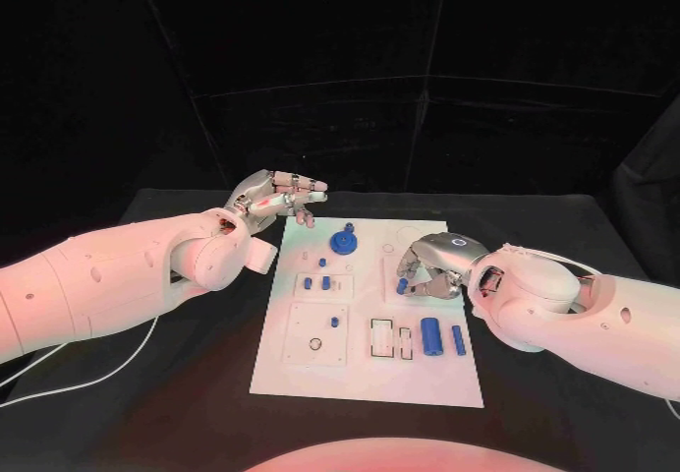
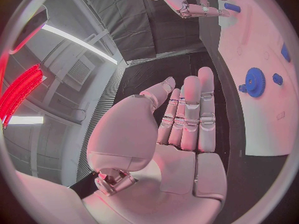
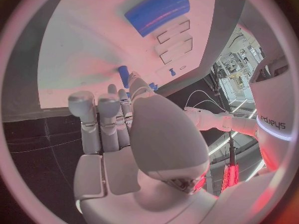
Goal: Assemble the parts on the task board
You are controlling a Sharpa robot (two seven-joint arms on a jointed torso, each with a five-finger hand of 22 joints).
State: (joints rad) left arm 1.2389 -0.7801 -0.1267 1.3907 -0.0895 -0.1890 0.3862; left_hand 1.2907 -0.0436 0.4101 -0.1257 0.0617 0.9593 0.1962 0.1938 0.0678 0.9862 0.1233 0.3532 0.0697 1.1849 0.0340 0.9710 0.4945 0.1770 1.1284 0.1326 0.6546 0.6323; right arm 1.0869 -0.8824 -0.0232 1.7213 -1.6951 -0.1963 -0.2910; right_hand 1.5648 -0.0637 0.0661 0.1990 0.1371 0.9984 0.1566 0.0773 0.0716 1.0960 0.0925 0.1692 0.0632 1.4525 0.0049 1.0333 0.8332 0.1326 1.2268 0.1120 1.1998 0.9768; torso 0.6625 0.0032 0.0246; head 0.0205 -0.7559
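Observation:
The white task board lies in the middle of the black table. My right hand hovers over the board's right side with its fingers curled down, and it has a small blue peg between its fingertips, not yet pinched. The right wrist view shows that peg between the thumb and the fingers. My left hand hangs above the board's far left corner, fingers straight and holding nothing. A blue gear stands near the far edge of the board.
A large blue cylinder and a thinner one lie on the board's right side. Small blue pegs stand in the left blocks. Two rectangular slots sit beside the cylinders. A white cable runs across the table's left.

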